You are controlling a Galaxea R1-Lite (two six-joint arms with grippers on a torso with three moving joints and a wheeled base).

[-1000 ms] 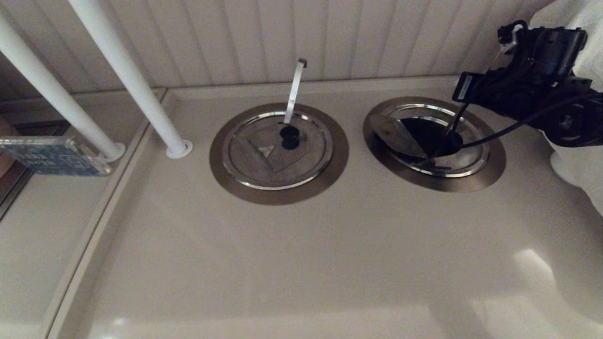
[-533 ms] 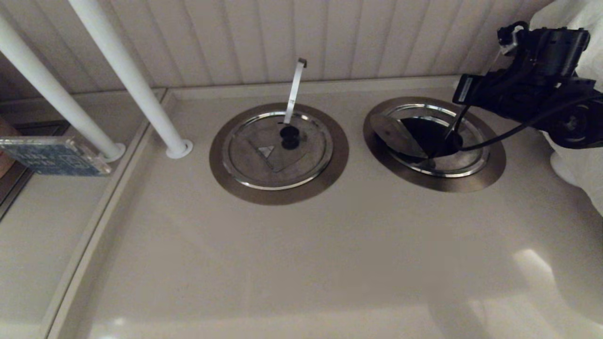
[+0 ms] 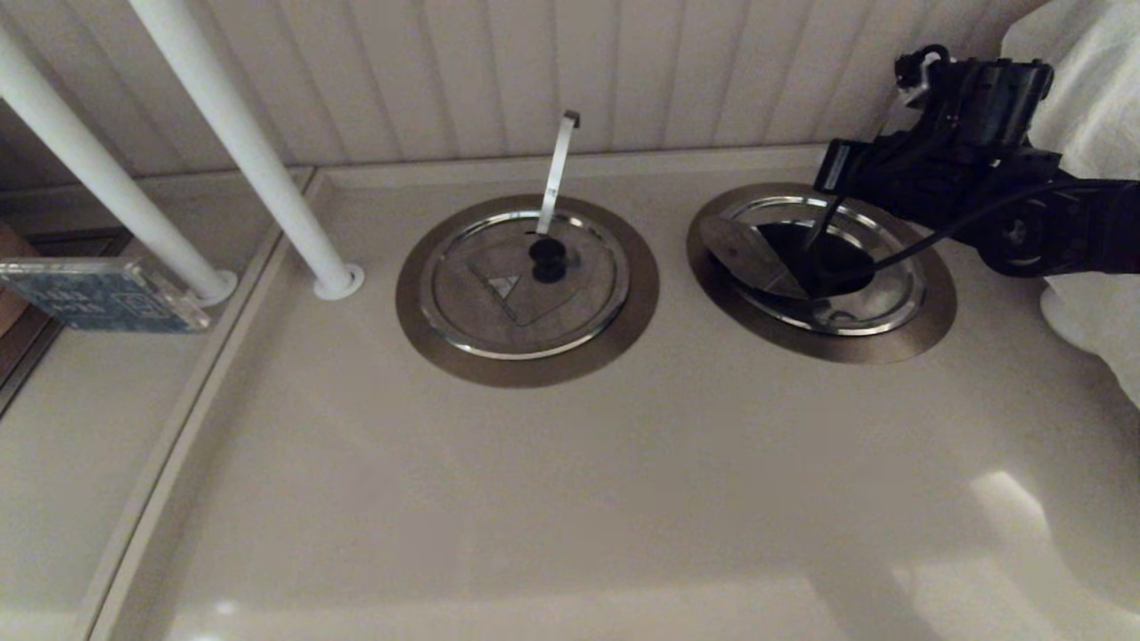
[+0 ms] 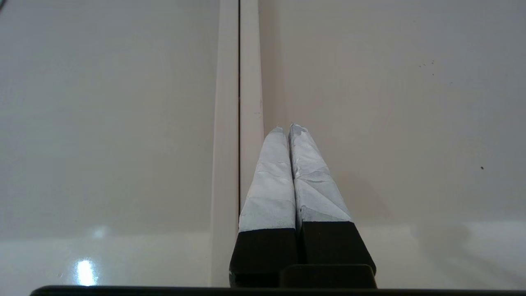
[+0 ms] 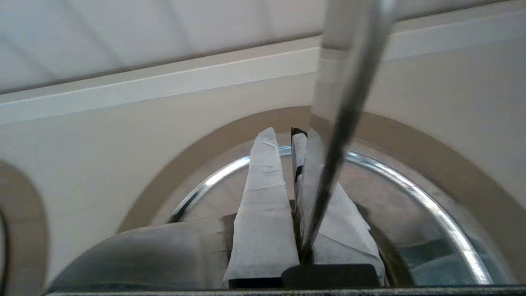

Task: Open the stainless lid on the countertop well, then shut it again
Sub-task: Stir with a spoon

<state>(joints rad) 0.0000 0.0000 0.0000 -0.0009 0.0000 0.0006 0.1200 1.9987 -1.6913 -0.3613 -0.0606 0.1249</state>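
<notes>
The stainless lid (image 3: pixel 877 294) sits in the right countertop well, inside its wide brushed-steel collar (image 3: pixel 931 334). The wedge flap (image 3: pixel 744 254) stands tilted up, baring a dark opening (image 3: pixel 824 263). The straight-tipped handle (image 3: pixel 821 227) leans out of that opening. My right gripper (image 3: pixel 833 169) hovers over the far side of the lid, at the top of the handle. In the right wrist view its taped fingers (image 5: pixel 265 193) are shut to a thin slit. The handle (image 5: pixel 349 107) lies across one finger, and the flap (image 5: pixel 144 250) is beside them. My left gripper (image 4: pixel 286 127) is shut and parked.
The twin lid (image 3: pixel 499 307) with the hook-tipped handle (image 3: pixel 559 169) lies closed at the middle. Two white poles (image 3: pixel 254 169) rise at the back left. A blue box (image 3: pixel 98 294) sits at the far left. White cloth (image 3: pixel 1095 98) hangs at the right.
My right gripper has shifted left over the lid, and the straight-tipped handle has swung left with it. The flap stays tilted up.
</notes>
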